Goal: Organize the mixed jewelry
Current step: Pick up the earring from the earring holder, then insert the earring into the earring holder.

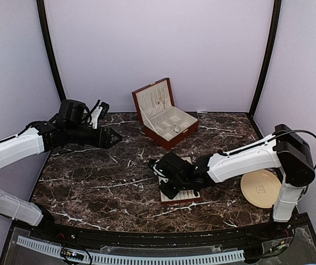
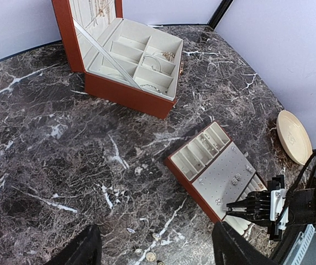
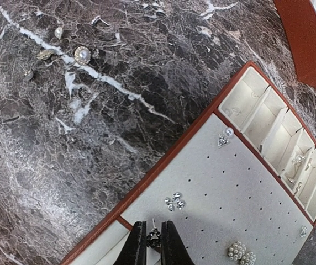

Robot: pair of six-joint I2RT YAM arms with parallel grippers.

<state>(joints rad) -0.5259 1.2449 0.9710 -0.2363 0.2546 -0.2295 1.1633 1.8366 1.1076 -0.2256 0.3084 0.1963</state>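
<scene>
Top view: the left jaws stand wide at the left. The right jaws hang over the earring tray [image 1: 185, 199] at centre.

Left wrist view: loose jewelry [image 2: 151, 256] lies on the table [image 2: 47, 165] at the bottom edge.

Right wrist view: the right jaws are narrow, pinching a small dark earring [image 3: 153, 238] at the bottom, over the perforated panel [image 3: 224, 182]. Lower it straight onto a hole and release only once it is seated.

Left arm [image 1: 11, 150], right arm [image 1: 241, 159]: white shells, black joints. Left hand [image 1: 116, 138], right hand [image 3: 153, 238]: black. Black cable [image 1: 304, 132] at right elbow.
</scene>
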